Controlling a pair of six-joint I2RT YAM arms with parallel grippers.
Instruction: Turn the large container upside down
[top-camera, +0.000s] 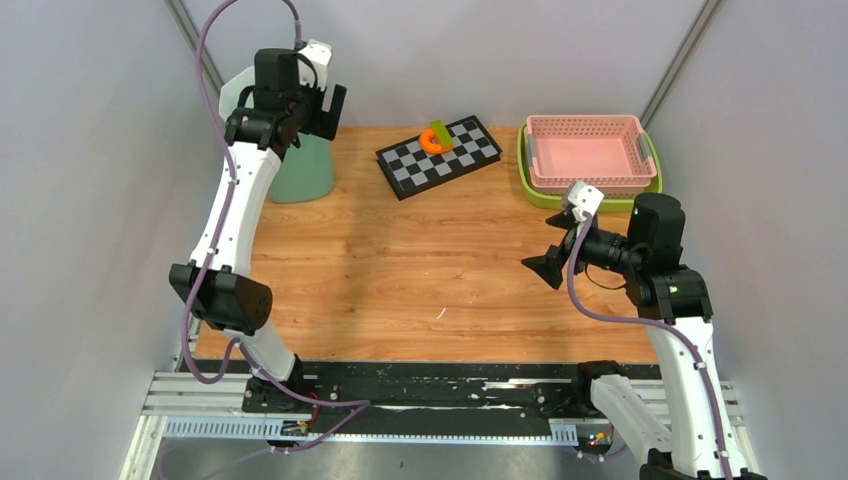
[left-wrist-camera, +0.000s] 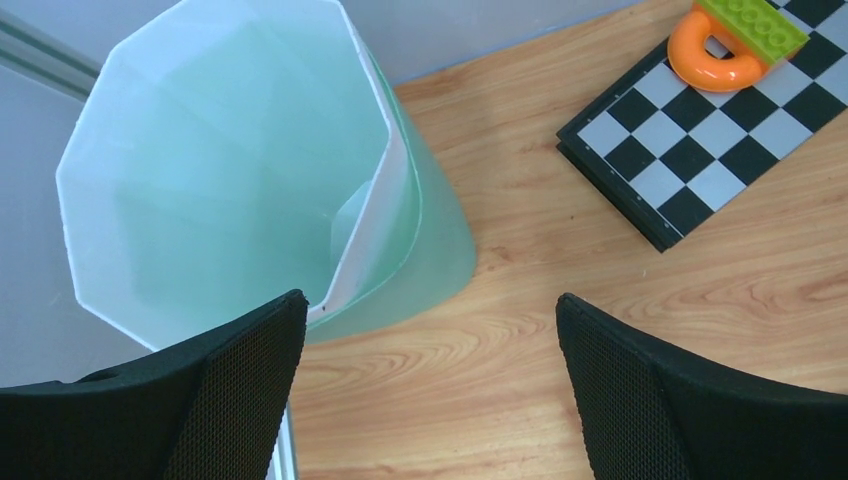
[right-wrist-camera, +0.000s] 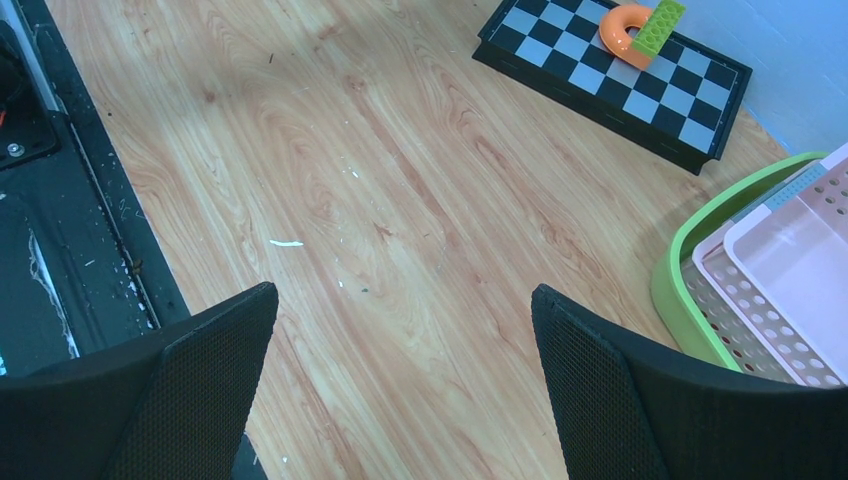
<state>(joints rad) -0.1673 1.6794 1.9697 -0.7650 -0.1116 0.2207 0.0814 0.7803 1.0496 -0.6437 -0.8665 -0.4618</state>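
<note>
The large container (top-camera: 305, 172) is a pale green translucent bin standing upright at the table's back left corner, with its mouth facing up. In the left wrist view I look down into the container (left-wrist-camera: 230, 170). My left gripper (left-wrist-camera: 430, 310) hangs open above its near right side. One finger (left-wrist-camera: 240, 390) is over the rim and the other is over bare table. From the top view the left gripper (top-camera: 292, 108) sits above the bin and hides its top. My right gripper (top-camera: 549, 268) is open over the table's right middle, and nothing lies between the right gripper (right-wrist-camera: 405, 295) fingers.
A folded chessboard (top-camera: 438, 157) lies at the back centre with an orange ring (top-camera: 432, 141) and a green brick (left-wrist-camera: 752, 22) on it. A pink basket (top-camera: 588, 150) sits in a green tray (top-camera: 532, 188) at the back right. Grey walls close in on both sides.
</note>
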